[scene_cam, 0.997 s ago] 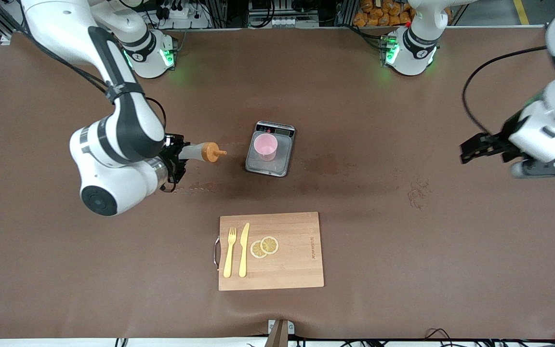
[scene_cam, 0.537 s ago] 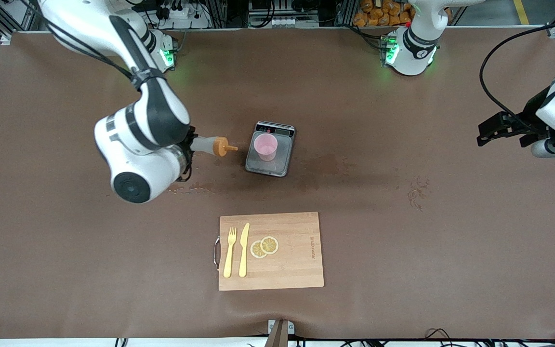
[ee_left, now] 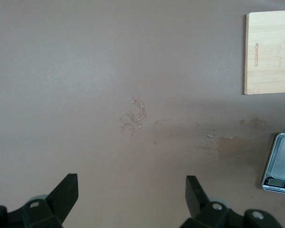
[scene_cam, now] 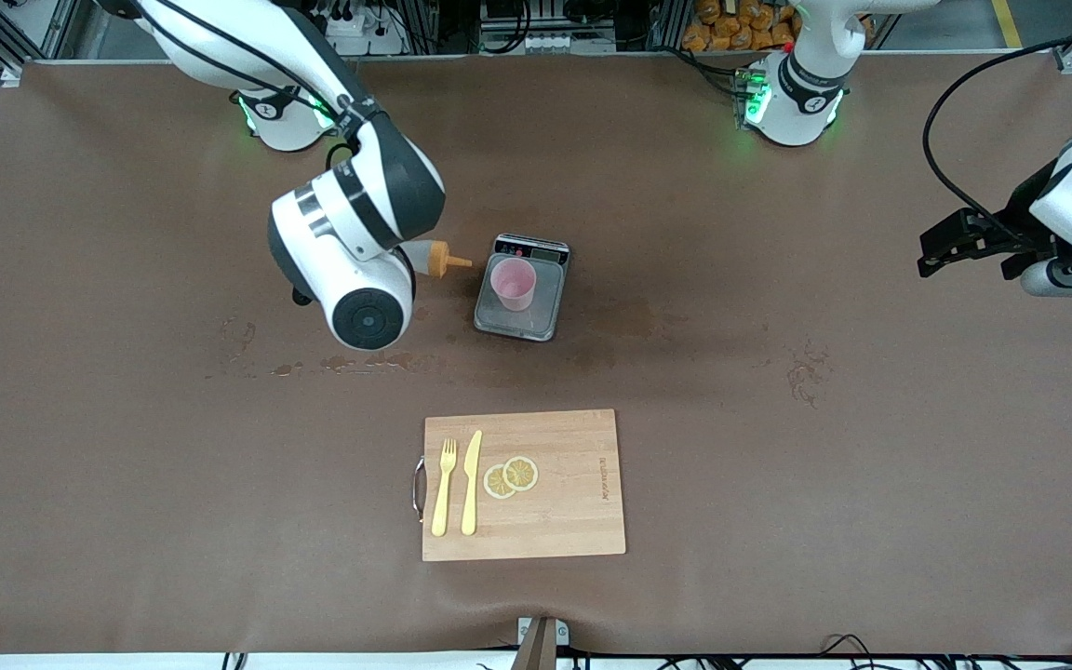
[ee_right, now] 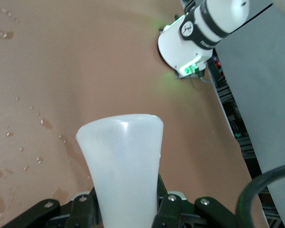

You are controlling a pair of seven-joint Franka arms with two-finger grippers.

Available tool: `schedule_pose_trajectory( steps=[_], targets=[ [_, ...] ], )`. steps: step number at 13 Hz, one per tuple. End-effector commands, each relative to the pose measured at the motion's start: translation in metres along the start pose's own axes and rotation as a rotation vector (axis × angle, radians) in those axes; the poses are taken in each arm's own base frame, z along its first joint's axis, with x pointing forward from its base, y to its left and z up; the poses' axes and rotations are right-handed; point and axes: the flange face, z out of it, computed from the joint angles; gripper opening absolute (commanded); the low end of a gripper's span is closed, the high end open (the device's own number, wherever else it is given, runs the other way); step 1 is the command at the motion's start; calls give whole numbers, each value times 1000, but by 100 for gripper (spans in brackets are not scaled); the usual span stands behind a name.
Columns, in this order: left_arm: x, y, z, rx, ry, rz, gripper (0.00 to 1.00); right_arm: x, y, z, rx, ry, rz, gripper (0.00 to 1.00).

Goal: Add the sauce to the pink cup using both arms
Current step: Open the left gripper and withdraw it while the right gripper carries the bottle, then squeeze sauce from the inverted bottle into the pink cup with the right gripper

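Right arm has swung in toward the middle of the bench over the last second. The small translucent whitish squeeze bottle with the orange nozzle cap (scene_cam: pixel 432 258) now sits on its side in the air, nozzle tip just short of the grey kitchen scale (scene_cam: pixel 522 321) and aimed at the small pale pink plastic tumbler (scene_cam: pixel 512 283) standing on the scale plate. Not over the rim yet, so my read: approach nearly done, tilt and squeeze still to come.

Right hand (ee_right: pixel 128 209) is clamped tight round the bottle's middle; the body flares out from the grip, soft-looking matte plastic. The hand itself is hidden under the wrist in the front view.

Left hand (scene_cam: pixel 944 249) has pulled back toward the left arm's end of the bench, over bare surface, fingers (ee_left: pixel 66 192) spread fully and holding nothing. It waits.

Bench cover is matte brown with dried splash marks near the scale. Nearer the camera lies a pale wooden cutting board (scene_cam: pixel 573 521) with a yellow plastic fork (scene_cam: pixel 444 489), knife (scene_cam: pixel 471 482) and two lemon slices (scene_cam: pixel 510 476).
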Motion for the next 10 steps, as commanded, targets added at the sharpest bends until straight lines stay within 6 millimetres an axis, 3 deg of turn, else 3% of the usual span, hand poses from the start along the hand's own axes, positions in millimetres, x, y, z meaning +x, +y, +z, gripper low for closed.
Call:
schedule_pose_trajectory(
  steps=[1, 8, 10],
  targets=[
    [-6, 1, -2, -8, -6, 11, 100, -15, 11, 12, 8, 69, 62, 33],
    [-8, -3, 0, -1, -22, 3, 100, -51, 19, 8, 22, 102, 145, 32],
    [-7, -1, 1, 1, -23, 2, 100, -53, 23, 3, 22, 111, 152, 32]
  ],
)
